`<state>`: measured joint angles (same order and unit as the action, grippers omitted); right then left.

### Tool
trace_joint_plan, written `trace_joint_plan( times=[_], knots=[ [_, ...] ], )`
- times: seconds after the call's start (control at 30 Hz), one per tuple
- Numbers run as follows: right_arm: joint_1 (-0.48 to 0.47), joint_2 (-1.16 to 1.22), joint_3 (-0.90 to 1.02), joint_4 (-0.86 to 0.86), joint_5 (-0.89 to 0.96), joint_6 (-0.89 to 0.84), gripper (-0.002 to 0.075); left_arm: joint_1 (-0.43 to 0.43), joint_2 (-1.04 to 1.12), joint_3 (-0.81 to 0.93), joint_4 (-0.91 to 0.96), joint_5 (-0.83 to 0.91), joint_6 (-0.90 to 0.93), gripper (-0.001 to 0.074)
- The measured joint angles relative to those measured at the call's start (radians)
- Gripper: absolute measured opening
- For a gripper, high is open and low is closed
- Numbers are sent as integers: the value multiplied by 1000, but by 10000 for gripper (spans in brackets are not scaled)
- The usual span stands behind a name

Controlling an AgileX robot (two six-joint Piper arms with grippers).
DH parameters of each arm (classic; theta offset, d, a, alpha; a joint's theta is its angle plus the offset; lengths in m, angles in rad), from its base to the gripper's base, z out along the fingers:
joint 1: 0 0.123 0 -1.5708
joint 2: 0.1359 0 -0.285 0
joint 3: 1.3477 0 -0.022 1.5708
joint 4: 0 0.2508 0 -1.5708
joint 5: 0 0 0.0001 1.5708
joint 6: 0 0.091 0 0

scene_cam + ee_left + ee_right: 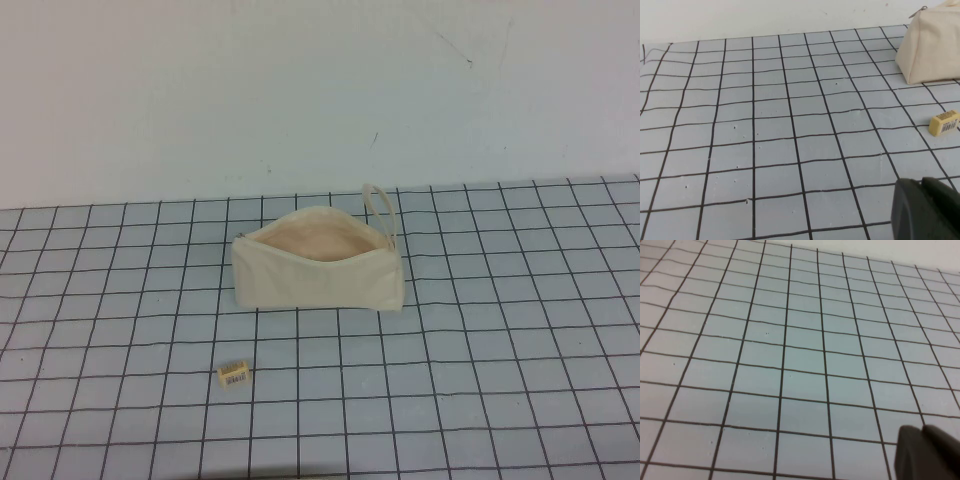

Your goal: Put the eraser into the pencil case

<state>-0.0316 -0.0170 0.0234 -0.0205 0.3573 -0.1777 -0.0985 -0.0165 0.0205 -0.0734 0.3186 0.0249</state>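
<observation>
Pencil case (318, 275) and eraser (234, 375) shared a gridded counter (500, 380) that filled the lower part of the high view, with a pale wall behind it. That counter was light blue-grey, crossed by thin dark lines. On it, near the middle, the cream-white pencil case stood with its mouth open, showing a pale peach lining, and a small loop strap (380, 212) rose at its right end. The eraser lay on the counter nearer the robot and a little to the left of the case, apart from it, its white label with dark marks facing up. In the left wrist view, the eraser (944, 122) sat just short of the pouch's corner (930, 47). The left end effector (926, 210) appeared only as a dark shape at the picture's edge, above bare counter; it was closed. The right end effector (927, 454) showed likewise, over bare grid, also closed.
</observation>
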Motion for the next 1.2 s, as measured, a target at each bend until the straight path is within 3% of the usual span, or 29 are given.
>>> trace_joint_plan(
  times=[1.2],
  knots=[
    [0,0,0,0,0,-5,-1,0,0,2,-13,-8,0,-2]
  ],
)
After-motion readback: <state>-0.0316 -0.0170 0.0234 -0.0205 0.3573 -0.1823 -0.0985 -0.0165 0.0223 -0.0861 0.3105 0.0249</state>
